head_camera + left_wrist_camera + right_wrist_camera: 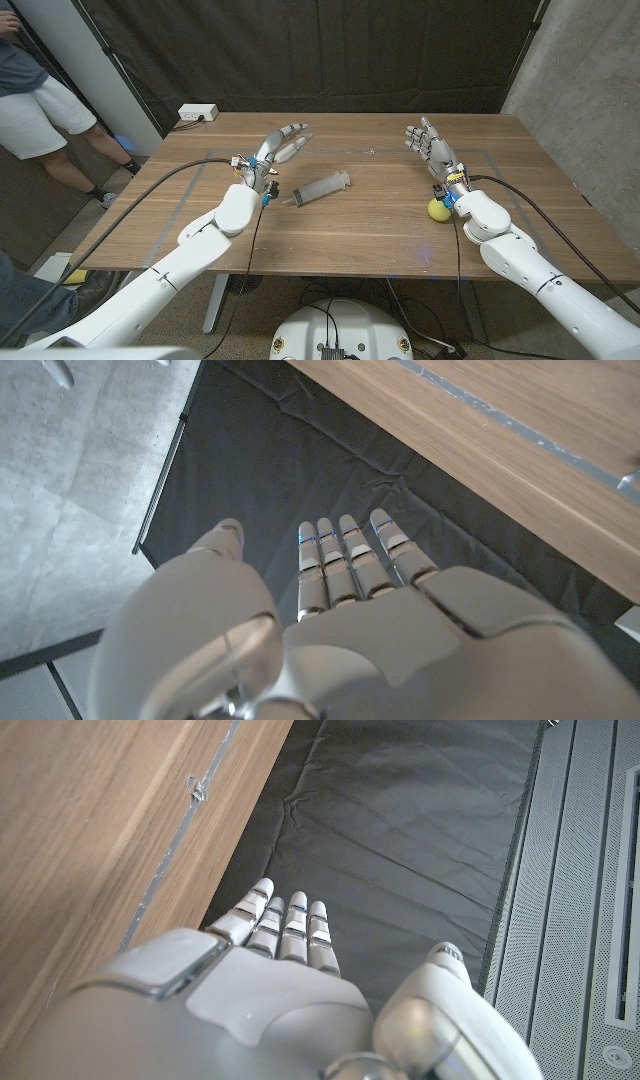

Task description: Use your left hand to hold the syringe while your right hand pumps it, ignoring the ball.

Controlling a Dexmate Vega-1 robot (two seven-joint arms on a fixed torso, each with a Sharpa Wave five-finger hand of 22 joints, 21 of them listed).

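Observation:
A clear plastic syringe (320,188) lies on its side near the middle of the wooden table (370,240), its plunger end toward the right. My left hand (280,147) hovers just left of and behind it, fingers stretched out and apart, holding nothing. My right hand (428,142) is raised at the right, also spread and empty. A yellow-green ball (438,209) sits on the table beside my right wrist. In the left wrist view my left hand (340,610) reaches out straight; in the right wrist view my right hand (290,980) does the same.
A white power strip (197,114) lies at the table's far left corner. A person in white shorts (45,115) stands off the table's left side. Black curtain (330,50) hangs behind the table. Grey tape lines (205,160) mark the tabletop.

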